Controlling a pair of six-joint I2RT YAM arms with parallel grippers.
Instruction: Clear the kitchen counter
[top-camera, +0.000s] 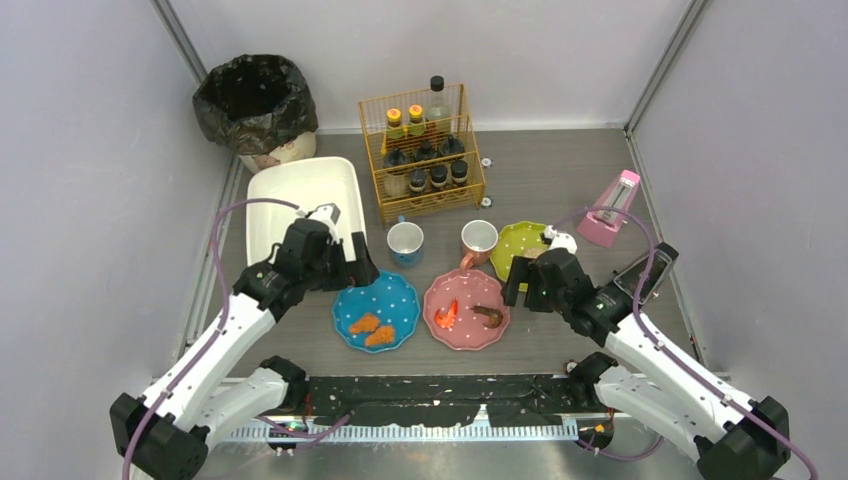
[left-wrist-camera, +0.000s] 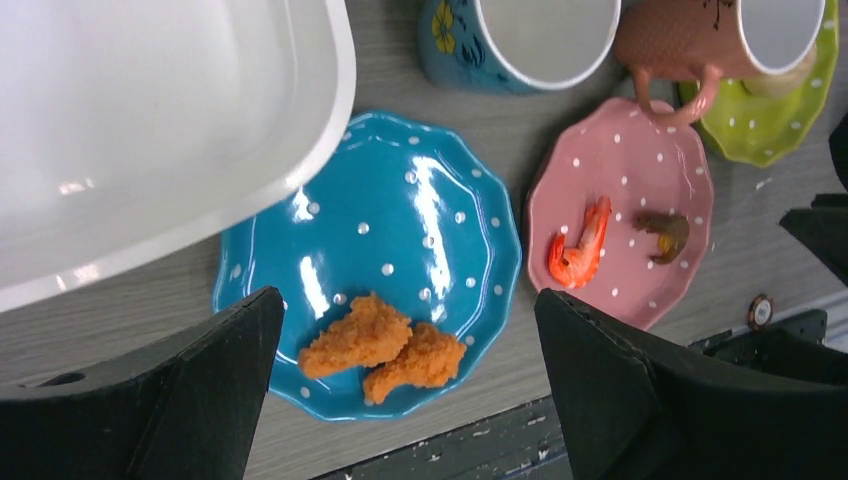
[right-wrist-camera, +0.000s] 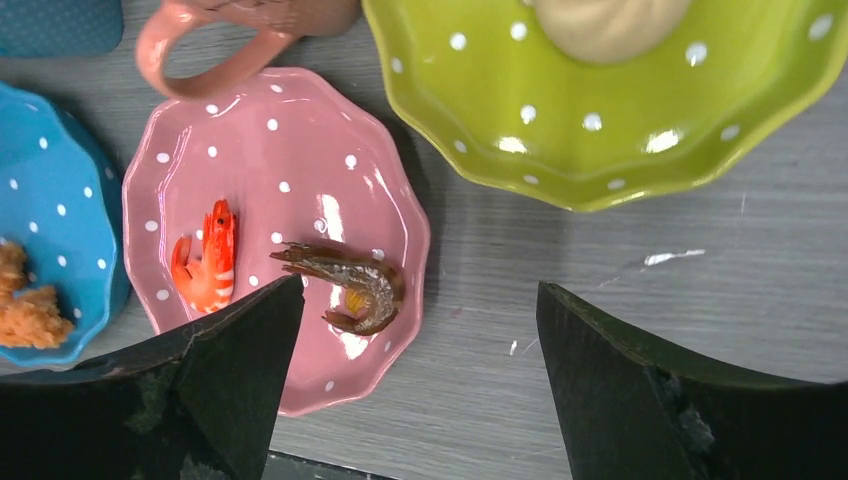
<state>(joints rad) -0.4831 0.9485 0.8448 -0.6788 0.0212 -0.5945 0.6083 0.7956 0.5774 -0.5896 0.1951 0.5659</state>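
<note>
Kitchen counter (top-camera: 560, 170): three dotted plates (top-camera: 385, 295) | two mugs (top-camera: 405, 260) | two shrimps (top-camera: 447, 315) | two fried pieces (top-camera: 364, 324) | left gripper (left-wrist-camera: 407, 300), right gripper (right-wrist-camera: 420, 288) spread wide, empty

Kitchen counter (right-wrist-camera: 610, 290) lies bare beside pink plate (right-wrist-camera: 270, 160); green plate (right-wrist-camera: 500, 90) blocks beyond.

You see a glossy glazed blue plate (left-wrist-camera: 400, 230), a matt wood-grain tabletop (right-wrist-camera: 620, 260), a yellow metal wire rack (top-camera: 432, 192) and a crinkled shiny plastic bag (top-camera: 255, 100).
</note>
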